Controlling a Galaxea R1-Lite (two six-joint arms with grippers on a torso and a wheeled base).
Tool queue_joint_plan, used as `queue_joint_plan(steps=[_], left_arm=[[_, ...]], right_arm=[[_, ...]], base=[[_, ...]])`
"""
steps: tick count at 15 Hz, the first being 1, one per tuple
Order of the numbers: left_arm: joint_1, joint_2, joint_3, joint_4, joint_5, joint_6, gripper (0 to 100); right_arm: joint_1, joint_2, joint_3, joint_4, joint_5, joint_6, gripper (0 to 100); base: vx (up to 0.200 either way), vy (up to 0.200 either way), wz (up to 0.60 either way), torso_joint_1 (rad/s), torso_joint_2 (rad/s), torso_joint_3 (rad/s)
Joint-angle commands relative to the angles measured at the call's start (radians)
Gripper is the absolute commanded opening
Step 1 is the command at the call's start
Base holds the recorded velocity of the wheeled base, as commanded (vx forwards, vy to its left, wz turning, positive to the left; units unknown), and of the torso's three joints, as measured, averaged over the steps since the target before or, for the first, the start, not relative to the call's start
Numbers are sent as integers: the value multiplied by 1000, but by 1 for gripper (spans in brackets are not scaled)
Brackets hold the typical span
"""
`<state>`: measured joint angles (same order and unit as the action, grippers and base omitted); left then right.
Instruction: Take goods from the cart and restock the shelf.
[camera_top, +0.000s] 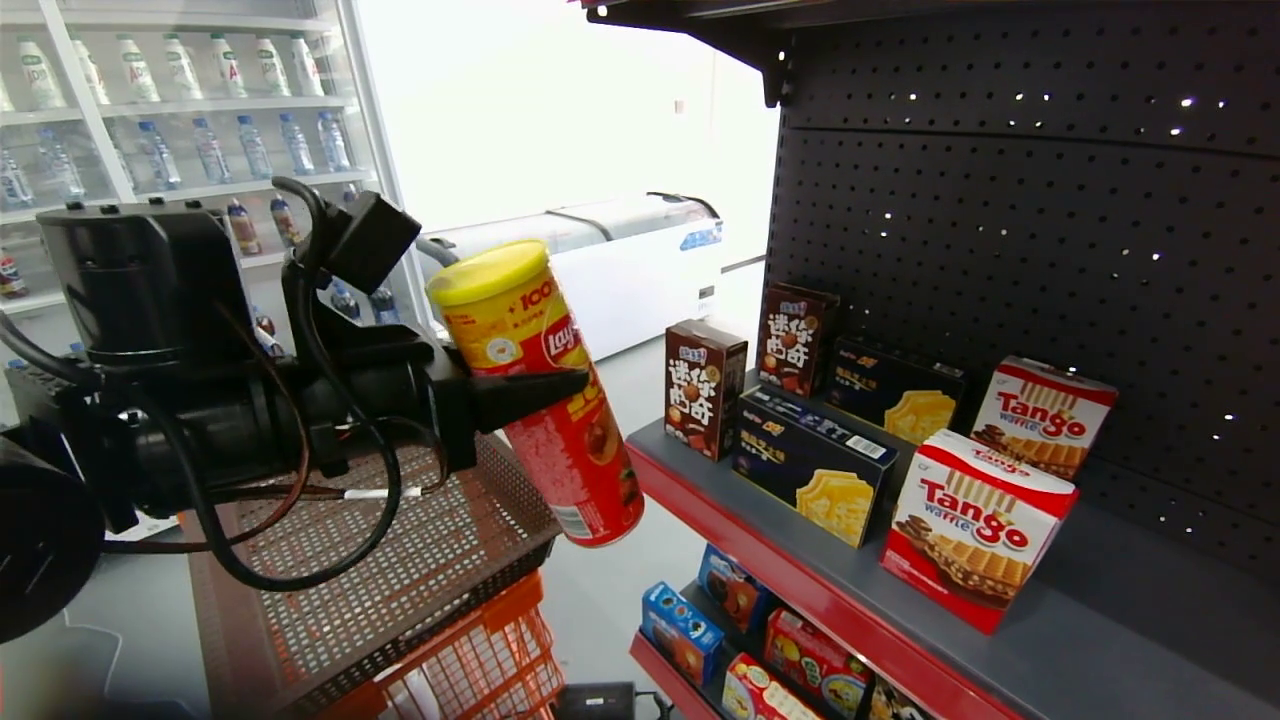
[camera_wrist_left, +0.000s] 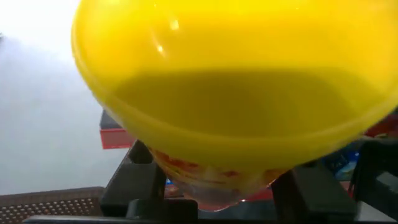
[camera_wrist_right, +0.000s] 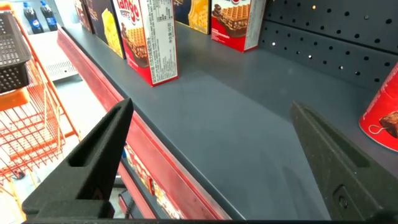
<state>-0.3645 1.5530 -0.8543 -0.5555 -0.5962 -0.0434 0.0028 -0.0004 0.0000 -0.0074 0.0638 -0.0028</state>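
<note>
Closest in the head view, the left gripper is clamped across the upper body of a tall red can of crisps with a yellow lid. The can hangs tilted in the air, lid up and towards the robot's left, over the near edge of the cart and just short of the end of the shelf. Its label has bold lettering and a picture of food. The left wrist view looks down onto the same lid, with black fingers pressed against the can on either side.

The right gripper hovers over a bare grey stretch of the shelf, its jaws spread wide and holding nothing. That view also has a red tub at its edge and the printed side panel of a wafer box.

Farther along the shelf stand two red-and-white wafer boxes, two dark blue boxes with a yellow biscuit pictured, and two brown chocolate boxes with white characters. Small bright packs sit on the lower shelf.

Beyond are a white chest freezer and a glass-fronted fridge of bottles.
</note>
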Motion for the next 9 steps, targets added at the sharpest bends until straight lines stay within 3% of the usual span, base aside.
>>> queue_joint_plan(steps=[1,3,4,6,8,9], left_arm=[[-31,-48,1,71,-31,-1,0],[-62,-91,-11,217,-34,2,0],[-85,-105,-6,244,-36,8,0],[-91,-108,-20,240,-37,36,0],[-85,-99,-35,240,-37,83,0],[-88,-97,-34,238,-37,86,0]], right_arm=[[0,0,0,0,1,-2,100],[0,0,0,0,2,-2,100],[0,0,0,0,2,-2,100],[0,0,0,0,2,-2,100],[0,0,0,0,2,-2,100],[0,0,0,0,2,-2,100]], base=[[0,0,0,0,0,0],[0,0,0,0,0,0],[0,0,0,0,0,0],[0,0,0,0,0,0],[0,0,0,0,0,0],[0,0,0,0,0,0]])
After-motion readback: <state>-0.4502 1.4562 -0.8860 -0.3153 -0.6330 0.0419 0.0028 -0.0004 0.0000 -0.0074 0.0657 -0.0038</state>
